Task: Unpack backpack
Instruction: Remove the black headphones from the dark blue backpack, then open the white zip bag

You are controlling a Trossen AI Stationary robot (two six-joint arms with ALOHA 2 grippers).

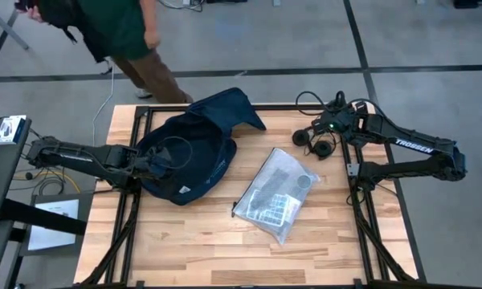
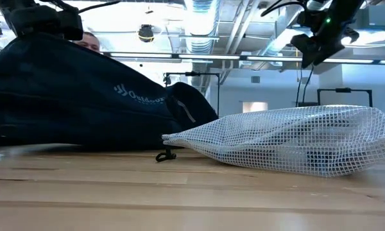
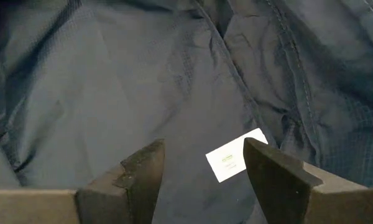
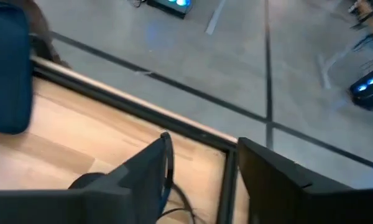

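The dark navy backpack [image 1: 189, 152] lies on its side at the table's left middle, its mouth toward the left arm. My left gripper [image 3: 203, 146] stands open inside it, over the lining and a white label [image 3: 236, 163]. My right gripper [image 4: 202, 142] hangs open above the far right corner, over black headphones [image 1: 315, 144] that lie on the table. Their cable [image 4: 168, 158] runs close beside one finger; whether it touches, I cannot tell. The low view shows the right gripper [image 2: 317, 38] high above the table.
A clear mesh pouch [image 1: 275, 195] with dark items inside lies right of the backpack, at the table's middle. A person [image 1: 120, 32] stands beyond the far left edge. Bare wood runs along the near edge [image 1: 225, 257].
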